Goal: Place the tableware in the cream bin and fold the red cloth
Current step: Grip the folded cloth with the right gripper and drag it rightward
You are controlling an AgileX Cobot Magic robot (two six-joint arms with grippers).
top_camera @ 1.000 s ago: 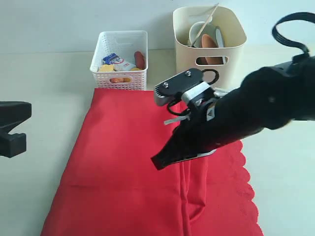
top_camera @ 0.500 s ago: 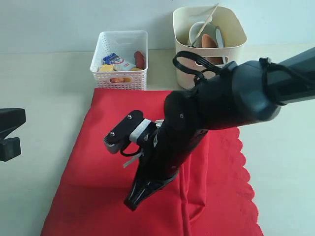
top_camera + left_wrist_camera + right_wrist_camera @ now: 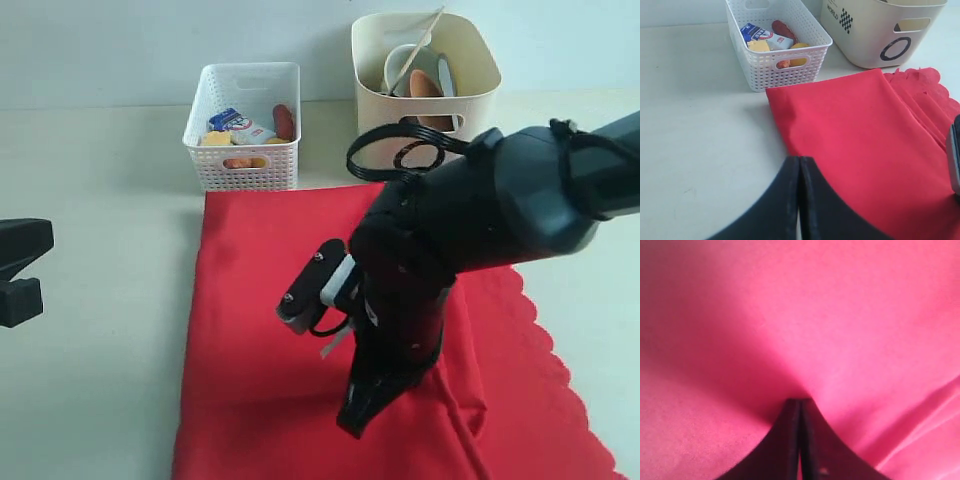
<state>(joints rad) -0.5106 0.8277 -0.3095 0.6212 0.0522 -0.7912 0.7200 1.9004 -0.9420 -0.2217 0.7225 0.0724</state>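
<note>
Well, the red cloth [image 3: 250, 330] lies flat on the counter [image 3: 100, 200]. It is the biggest thing there. Its long way runs from the near side up toward the far side. Its straight short edge is at the far end, just beside the white basket [image 3: 245, 150] and close to the cream bin [image 3: 470, 100]. Its wavy edge is on the right and slants out as it comes nearer. A raised fold runs along the cloth near that side.

The right gripper [image 3: 352, 420] points down at the middle of the cloth. Its two halves are pressed together. The tip sits right at the cloth, and I cannot tell if any cloth is pinched in it.

The left gripper [image 3: 799, 167] is pressed together too and holds nothing. It hangs over the counter at the left, beside the cloth.

The outside camera looks down into the bin. A brown plate [image 3: 424, 84] stands in there, and a thin chopstick [image 3: 428, 28] leans up over the rim.

The left wrist camera cannot see inside the bin. It does show the black ring [image 3: 892, 48] on the bin's side, and the food [image 3: 767, 39] in the basket up close.

The right wrist camera shows only red cloth and the closed gripper tip, with soft creases running to it.
</note>
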